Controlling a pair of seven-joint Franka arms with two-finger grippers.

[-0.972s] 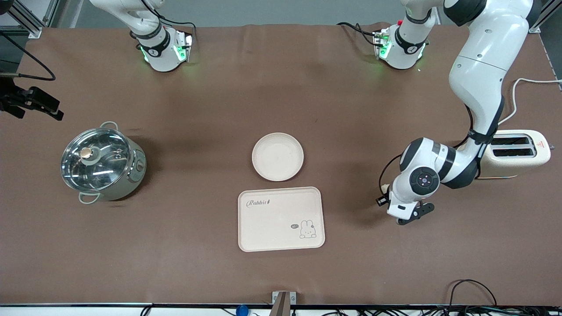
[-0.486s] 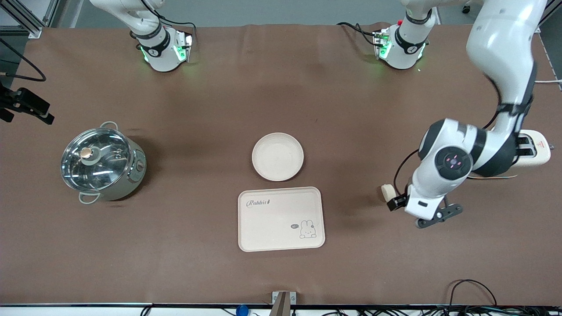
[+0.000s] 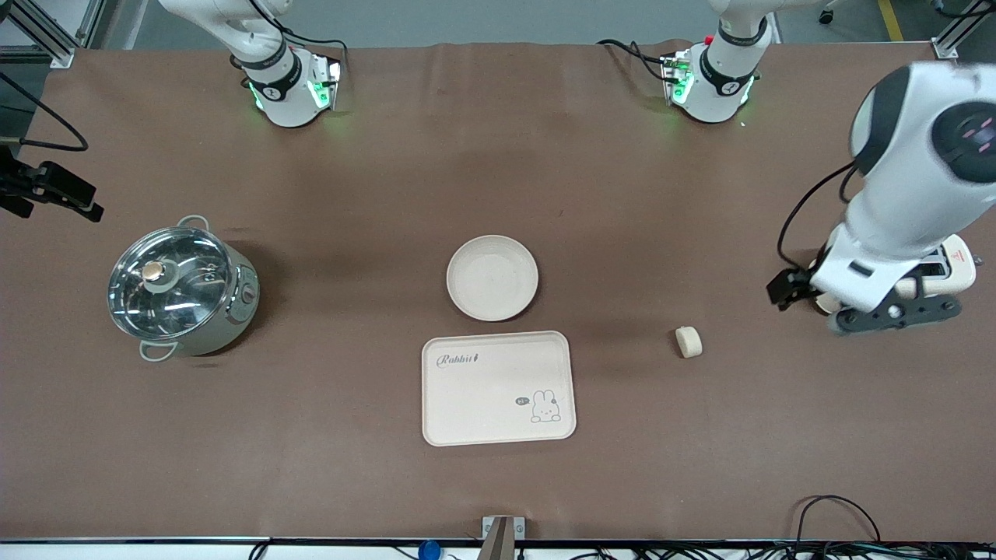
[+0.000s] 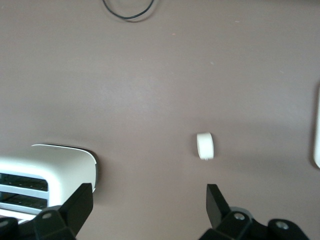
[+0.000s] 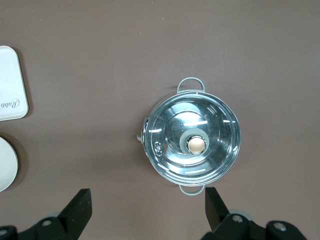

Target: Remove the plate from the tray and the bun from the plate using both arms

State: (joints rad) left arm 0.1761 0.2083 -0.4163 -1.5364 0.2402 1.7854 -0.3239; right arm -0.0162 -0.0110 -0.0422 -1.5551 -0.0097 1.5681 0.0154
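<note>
The round cream plate (image 3: 492,278) lies on the table mid-way between the arms, just farther from the front camera than the rabbit tray (image 3: 498,387). The small pale bun (image 3: 689,341) lies alone on the table toward the left arm's end, beside the tray; it also shows in the left wrist view (image 4: 205,145). My left gripper (image 3: 801,295) (image 4: 148,205) is open and empty, up in the air over the table between the bun and the toaster. My right gripper (image 5: 147,207) is open and empty, up beside the pot; its black parts show at the front view's edge (image 3: 58,193).
A steel pot with a glass lid (image 3: 180,289) (image 5: 192,140) stands toward the right arm's end. A cream toaster (image 3: 961,268) (image 4: 45,170) stands at the left arm's end, mostly hidden under the left hand. The right wrist view shows the tray's corner (image 5: 10,85) and the plate's rim (image 5: 6,170).
My left gripper has let go of the bun, risen and moved toward the toaster. The bun now lies free on the table. The right gripper has barely shifted.
</note>
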